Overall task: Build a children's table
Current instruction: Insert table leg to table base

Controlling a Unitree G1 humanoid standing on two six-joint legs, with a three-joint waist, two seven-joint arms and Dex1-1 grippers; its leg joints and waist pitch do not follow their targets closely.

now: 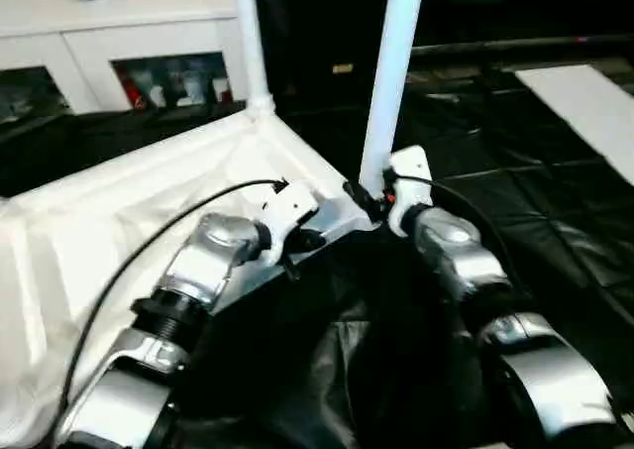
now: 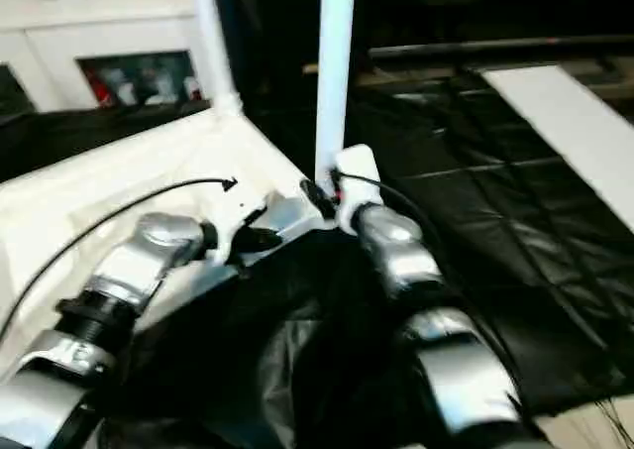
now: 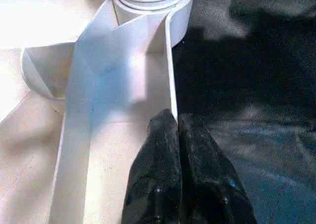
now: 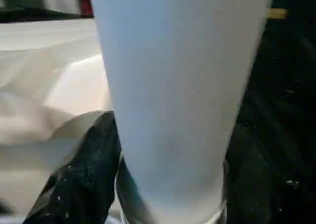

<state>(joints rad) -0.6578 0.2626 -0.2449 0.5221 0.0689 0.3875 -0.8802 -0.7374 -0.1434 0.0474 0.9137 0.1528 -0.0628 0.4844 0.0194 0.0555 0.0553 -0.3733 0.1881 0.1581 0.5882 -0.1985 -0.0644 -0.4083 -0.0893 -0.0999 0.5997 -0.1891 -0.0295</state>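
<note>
Table top (image 1: 119, 231) lies upside down on black sheeting (image 1: 555, 241), with its ribbed underside facing up. Two white legs stand up from its corner sockets. The near leg (image 1: 391, 82) rises from the corner closest to the robot's arms. The far leg (image 1: 250, 43) rises from the corner further back, near a white cabinet (image 1: 129, 43) with glass doors.

The left gripper (image 3: 178, 130) has its two black fingers pressed tight together with the thin side wall of the table top between them. Their tips sit right at the thin side wall of the table top, close to the round socket (image 3: 153, 6) where the near leg goes in.

The right gripper (image 1: 381, 199) is at the bottom of the near leg. In the right wrist view, one black finger (image 4: 89, 169) sits beside the leg, just above the socket, and the leg sits between the fingers. I cannot tell if the fingers are squeezing the leg or are just loose around it.

A flat white board (image 1: 584, 102) lies on the black sheeting, well apart on the robot's right.
</note>
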